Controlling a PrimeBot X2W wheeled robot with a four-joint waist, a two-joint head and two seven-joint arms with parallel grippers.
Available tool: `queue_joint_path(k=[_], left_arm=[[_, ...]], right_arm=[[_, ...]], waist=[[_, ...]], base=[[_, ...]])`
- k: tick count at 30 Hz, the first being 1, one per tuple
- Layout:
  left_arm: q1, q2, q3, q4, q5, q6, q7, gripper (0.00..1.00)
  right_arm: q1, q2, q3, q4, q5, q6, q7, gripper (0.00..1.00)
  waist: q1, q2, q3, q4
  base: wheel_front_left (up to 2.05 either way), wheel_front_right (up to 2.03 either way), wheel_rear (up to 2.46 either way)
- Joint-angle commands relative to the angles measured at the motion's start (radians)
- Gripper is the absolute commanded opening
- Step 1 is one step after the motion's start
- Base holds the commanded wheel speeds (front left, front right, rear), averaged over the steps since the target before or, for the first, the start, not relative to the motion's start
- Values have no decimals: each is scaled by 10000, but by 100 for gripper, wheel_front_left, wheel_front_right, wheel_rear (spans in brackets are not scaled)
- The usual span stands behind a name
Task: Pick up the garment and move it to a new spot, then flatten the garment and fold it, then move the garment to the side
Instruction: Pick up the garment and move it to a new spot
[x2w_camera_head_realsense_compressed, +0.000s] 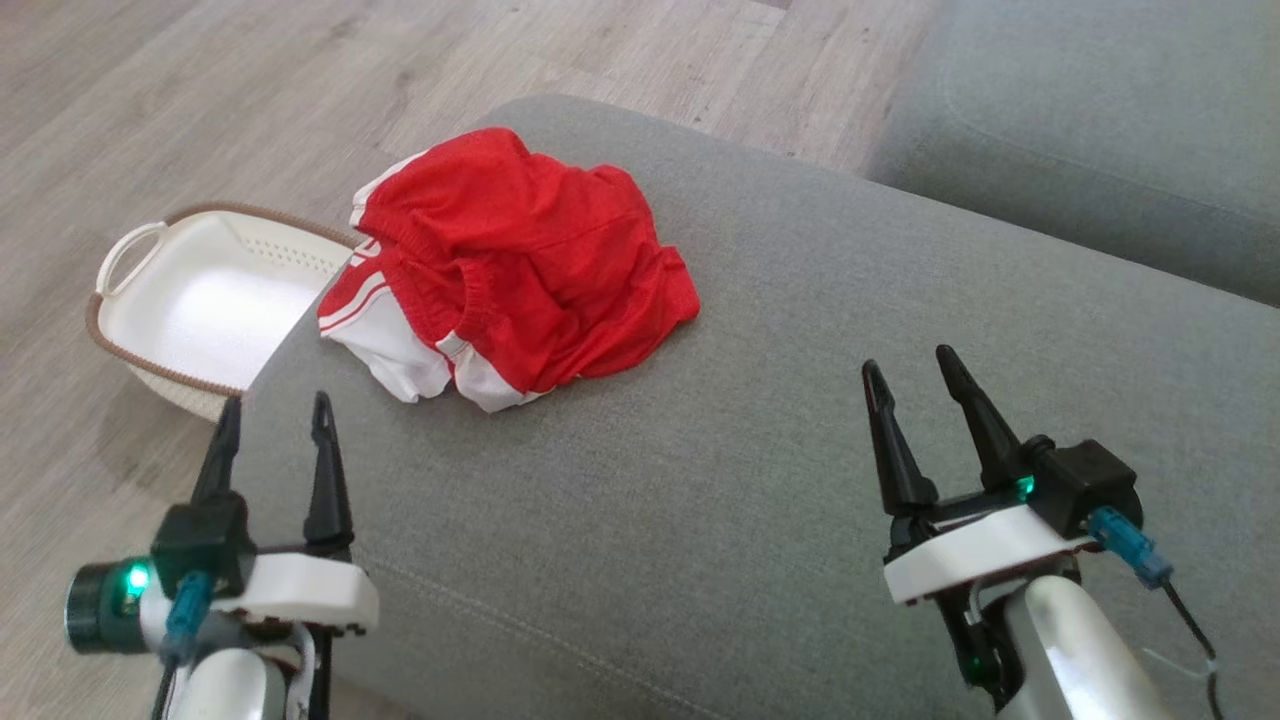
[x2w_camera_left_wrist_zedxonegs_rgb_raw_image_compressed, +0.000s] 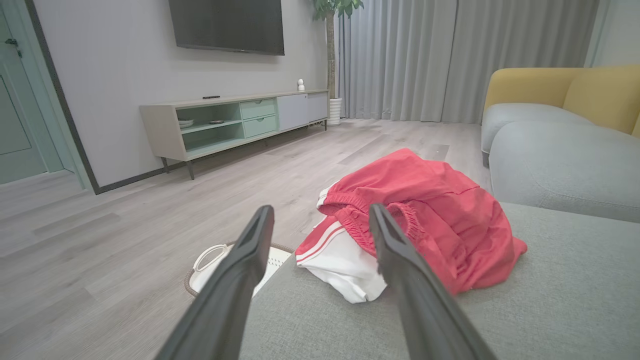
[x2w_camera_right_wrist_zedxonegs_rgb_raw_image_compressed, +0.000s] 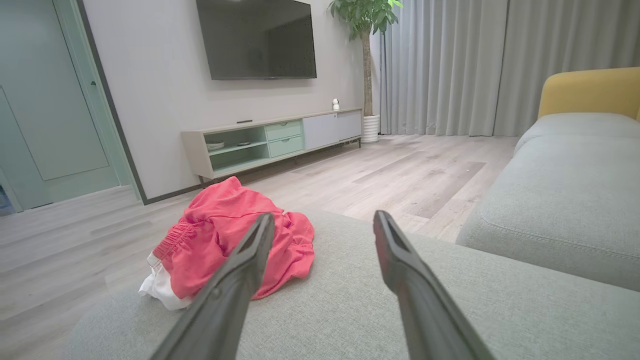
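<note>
The garment (x2w_camera_head_realsense_compressed: 520, 270) is a pair of red shorts with white side panels and stripes, lying crumpled near the far left corner of a grey sofa cushion (x2w_camera_head_realsense_compressed: 760, 420). It also shows in the left wrist view as the garment (x2w_camera_left_wrist_zedxonegs_rgb_raw_image_compressed: 430, 220) and in the right wrist view as the garment (x2w_camera_right_wrist_zedxonegs_rgb_raw_image_compressed: 220, 235). My left gripper (x2w_camera_head_realsense_compressed: 272, 415) hovers open at the cushion's left edge, short of the shorts, with nothing between its fingers. Over the cushion's right part, my right gripper (x2w_camera_head_realsense_compressed: 910, 368) stands open and empty, well clear of the cloth.
A white basket (x2w_camera_head_realsense_compressed: 140, 300) with a brown rim sits on the wooden floor left of the cushion, partly under its edge. A second grey cushion (x2w_camera_head_realsense_compressed: 1090, 120) lies at the far right. Beyond stand a TV cabinet (x2w_camera_right_wrist_zedxonegs_rgb_raw_image_compressed: 270, 140) and a potted plant (x2w_camera_right_wrist_zedxonegs_rgb_raw_image_compressed: 367, 30).
</note>
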Motion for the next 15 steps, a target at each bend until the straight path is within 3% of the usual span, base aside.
queue_joint_path(k=[1,9,15], left_arm=[[-318,88,371,-376,-49,21,-122,100],[-397,-28,718,-73,-314,-38,-122,100],[-1207,223,951,505,-812,-597,-65,100]], right_arm=[[-345,37,201,-360,73,77,-111,100],[-344,51,100,-607,69,77,-111,100],[-377,54,54,-860,-87,77,-111,100]], waist=[[0,0,30,11],[0,0,-32,-142],[0,0,117,-536]], base=[[0,0,0],[0,0,0],[0,0,0]])
